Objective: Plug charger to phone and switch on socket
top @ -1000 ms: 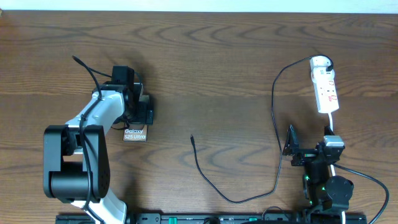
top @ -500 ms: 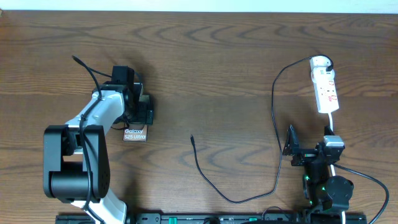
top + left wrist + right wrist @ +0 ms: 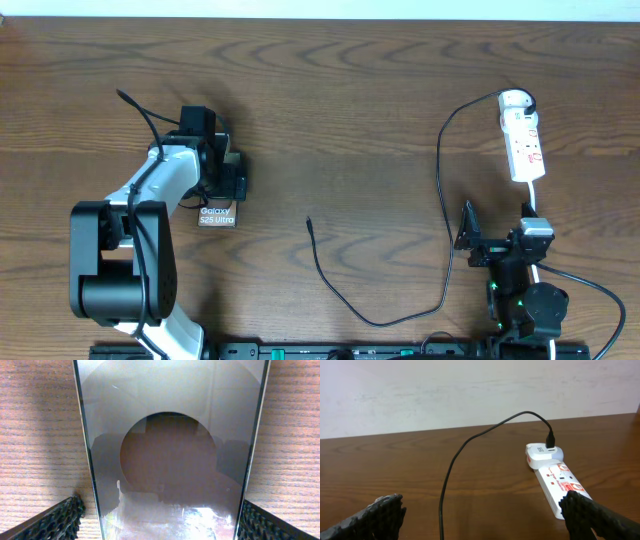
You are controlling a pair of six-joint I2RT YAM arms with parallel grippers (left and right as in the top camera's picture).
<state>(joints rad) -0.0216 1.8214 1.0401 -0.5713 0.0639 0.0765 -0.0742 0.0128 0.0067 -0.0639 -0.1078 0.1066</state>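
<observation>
wooden table (image 3: 360,90) carries all items. left arm (image 3: 150,190) reaches over its left half. black charger cable (image 3: 440,170) runs from the adapter (image 3: 542,455) at the rounded end of the white power strip (image 3: 522,135), far right, and loops to centre, where its connector tip (image 3: 309,222) lies free. galaxy phone (image 3: 217,214) lies flat beneath the left gripper (image 3: 162,517), fingers (image 3: 55,520) spread, straddling its long edges. right gripper (image 3: 482,515) is spread wide, empty, near the strip.

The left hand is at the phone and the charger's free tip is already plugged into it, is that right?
No. The left hand is at the phone, but the charger's free tip lies loose on the table, apart from the phone; the overhead view shows it.
</observation>
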